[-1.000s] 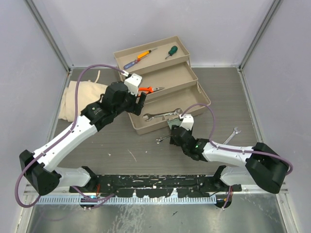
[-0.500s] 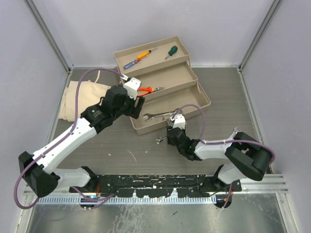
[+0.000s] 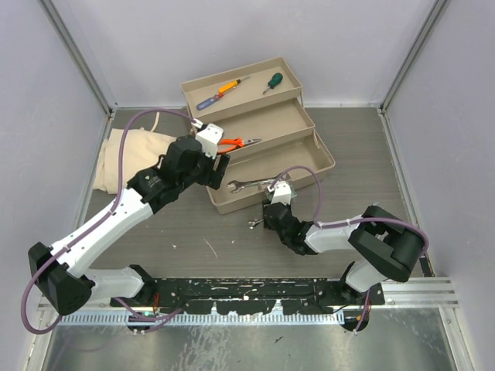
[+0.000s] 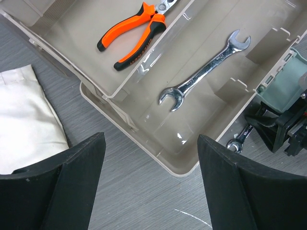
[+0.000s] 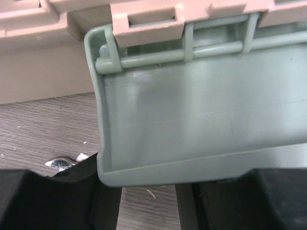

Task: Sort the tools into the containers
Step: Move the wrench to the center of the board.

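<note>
The overhead view takes in the whole tan plastic toolbox (image 3: 232, 203), its three stepped trays standing at the middle of the far edge of the desk (image 3: 193, 247). An orange-handled screwdriver (image 3: 229, 86), a blue-and-red-handled screwdriver (image 3: 207, 101) and a green-handled screwdriver (image 3: 274, 80) lie in the top tray. The orange-handled pliers (image 3: 234, 143) are in the middle tray and a long silver open-end wrench (image 3: 255, 184) is in the lowest. A cream cloth bag (image 3: 128, 154) lies by the left edge.

Only the left wrist view shows the left gripper (image 4: 151, 139) spread wide and empty, above the lowest tray's near left corner. It also shows a small silver wrench (image 4: 238, 139) on the desk just in front of that tray, running in under the right gripper (image 3: 269, 215).

The right wrist view is filled by the pale green latch (image 5: 201, 120) hanging from the rim of the lowest tray. The black fingers (image 5: 48, 201) show a narrow gap of bare desk, but their tips are hidden behind the latch. I cannot tell whether they pinch the small wrench, whose head pokes out at the left.

Since a second ago the right arm has folded its elbow inward and its gripper has edged left. The left arm has barely shifted.

The left arm reaches diagonally from the near left corner, wrist over the box's left end. The right arm lies low along the desk.
</note>
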Motion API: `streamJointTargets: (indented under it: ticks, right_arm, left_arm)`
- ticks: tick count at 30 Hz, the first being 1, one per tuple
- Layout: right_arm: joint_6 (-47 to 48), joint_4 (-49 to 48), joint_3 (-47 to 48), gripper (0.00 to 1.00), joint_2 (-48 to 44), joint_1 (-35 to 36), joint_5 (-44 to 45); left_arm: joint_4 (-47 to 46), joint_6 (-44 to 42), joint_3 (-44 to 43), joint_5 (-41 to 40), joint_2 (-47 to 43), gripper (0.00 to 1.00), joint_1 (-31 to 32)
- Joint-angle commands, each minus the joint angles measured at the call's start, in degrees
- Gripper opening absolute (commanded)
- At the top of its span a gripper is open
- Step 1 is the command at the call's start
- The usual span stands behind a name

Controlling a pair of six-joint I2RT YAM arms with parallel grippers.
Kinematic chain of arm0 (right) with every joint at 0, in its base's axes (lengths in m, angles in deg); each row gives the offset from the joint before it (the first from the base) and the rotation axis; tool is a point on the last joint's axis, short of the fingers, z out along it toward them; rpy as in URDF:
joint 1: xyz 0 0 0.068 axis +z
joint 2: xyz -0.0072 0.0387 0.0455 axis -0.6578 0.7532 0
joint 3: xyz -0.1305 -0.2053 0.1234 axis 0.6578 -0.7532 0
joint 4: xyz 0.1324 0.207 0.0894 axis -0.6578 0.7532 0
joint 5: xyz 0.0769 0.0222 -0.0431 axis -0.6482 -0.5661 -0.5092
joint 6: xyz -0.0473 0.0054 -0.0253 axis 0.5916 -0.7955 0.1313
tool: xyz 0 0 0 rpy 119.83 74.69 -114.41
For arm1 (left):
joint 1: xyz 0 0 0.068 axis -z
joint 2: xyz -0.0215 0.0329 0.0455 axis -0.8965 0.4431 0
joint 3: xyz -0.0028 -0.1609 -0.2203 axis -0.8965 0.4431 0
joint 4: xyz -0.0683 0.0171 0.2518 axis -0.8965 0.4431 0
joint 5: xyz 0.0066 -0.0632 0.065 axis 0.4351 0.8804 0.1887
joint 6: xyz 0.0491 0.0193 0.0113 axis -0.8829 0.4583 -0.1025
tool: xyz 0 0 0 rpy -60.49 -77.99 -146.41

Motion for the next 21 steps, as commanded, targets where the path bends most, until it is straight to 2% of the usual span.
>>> streamJointTargets:
  ticks: [1, 11, 17, 21]
  right_arm:
    - [-3.9, 5.6, 0.3, 0.47, 0.5, 0.1, -3.7]
    - [-12.3, 19.0, 0.5, 0.47, -2.4, 4.2, -7.1]
    - [-16.3, 26.2, 0.2, 0.48, -7.8, 9.4, -9.0]
    - [-16.2, 29.5, 0.0, 0.52, -12.3, 10.1, -9.9]
  left_arm:
    - [-0.5, 1.1, 0.8, -1.3, -3.6, 0.78, -0.2]
    - [1.9, 3.0, 3.2, -2.6, -5.9, 0.8, -0.3]
    - [2.2, 3.9, 2.8, -2.7, -4.8, 0.81, -0.2]
    - [2.1, 4.2, 2.4, -2.3, -3.8, 0.8, -0.3]
